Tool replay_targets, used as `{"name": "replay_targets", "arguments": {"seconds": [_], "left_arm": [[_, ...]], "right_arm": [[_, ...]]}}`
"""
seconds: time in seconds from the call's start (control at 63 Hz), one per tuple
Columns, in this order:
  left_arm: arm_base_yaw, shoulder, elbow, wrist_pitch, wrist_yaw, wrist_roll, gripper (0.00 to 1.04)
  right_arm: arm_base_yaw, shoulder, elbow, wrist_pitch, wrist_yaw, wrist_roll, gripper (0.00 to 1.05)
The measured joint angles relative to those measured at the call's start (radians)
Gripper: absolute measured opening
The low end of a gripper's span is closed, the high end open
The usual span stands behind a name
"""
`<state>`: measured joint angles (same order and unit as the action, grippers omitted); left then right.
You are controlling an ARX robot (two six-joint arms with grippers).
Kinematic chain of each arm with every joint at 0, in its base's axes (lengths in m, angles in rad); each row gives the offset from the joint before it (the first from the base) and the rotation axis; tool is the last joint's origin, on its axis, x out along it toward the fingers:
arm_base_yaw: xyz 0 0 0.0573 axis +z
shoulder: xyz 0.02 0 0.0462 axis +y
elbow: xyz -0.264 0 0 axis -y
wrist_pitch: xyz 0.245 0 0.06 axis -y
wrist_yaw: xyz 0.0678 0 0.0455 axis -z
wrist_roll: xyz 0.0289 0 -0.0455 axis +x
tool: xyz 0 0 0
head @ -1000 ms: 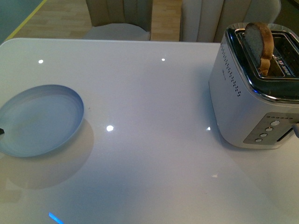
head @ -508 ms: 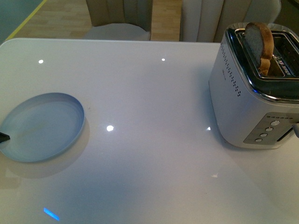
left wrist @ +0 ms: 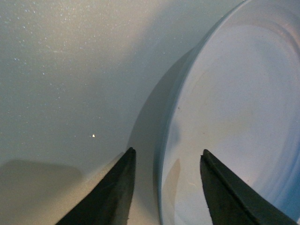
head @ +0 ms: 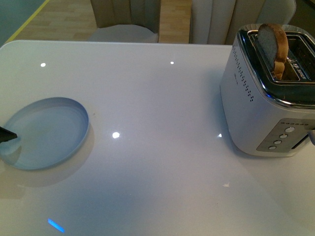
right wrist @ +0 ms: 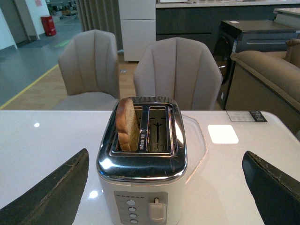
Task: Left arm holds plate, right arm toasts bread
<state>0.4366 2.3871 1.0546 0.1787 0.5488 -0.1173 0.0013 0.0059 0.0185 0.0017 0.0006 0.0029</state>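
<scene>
With its rim between the unclenched left claw (left wrist: 164, 187), the pale blue-grey round plate (head: 47, 132) could slide across the glossy white counter (head: 162, 108); the brown-crusted bread slice (right wrist: 127, 123) stands in the silver toaster (right wrist: 143, 173), right claw (right wrist: 164, 187) spread wide.

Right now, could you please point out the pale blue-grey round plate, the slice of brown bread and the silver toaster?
Pale blue-grey round plate (head: 49, 132), front view, bare centre.
Slice of brown bread (right wrist: 126, 123), right wrist view, crust edge above slot.
Silver toaster (head: 246, 103), front view, side wall.
</scene>
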Motion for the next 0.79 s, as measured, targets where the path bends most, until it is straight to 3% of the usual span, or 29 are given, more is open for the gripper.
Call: {"name": "replay_targets", "arguments": {"seconds": [0.27,0.794], "left_arm": [[-0.001,-0.168,-0.097,0.022,0.020,-0.002,0.99],[-0.072,-0.898,-0.444,0.044,0.083,-0.140,0.98]], "right_arm": [[0.000,0.000,0.000,0.000,0.000,0.000,0.96],[0.000,0.000,0.000,0.000,0.000,0.000,0.96]]}}
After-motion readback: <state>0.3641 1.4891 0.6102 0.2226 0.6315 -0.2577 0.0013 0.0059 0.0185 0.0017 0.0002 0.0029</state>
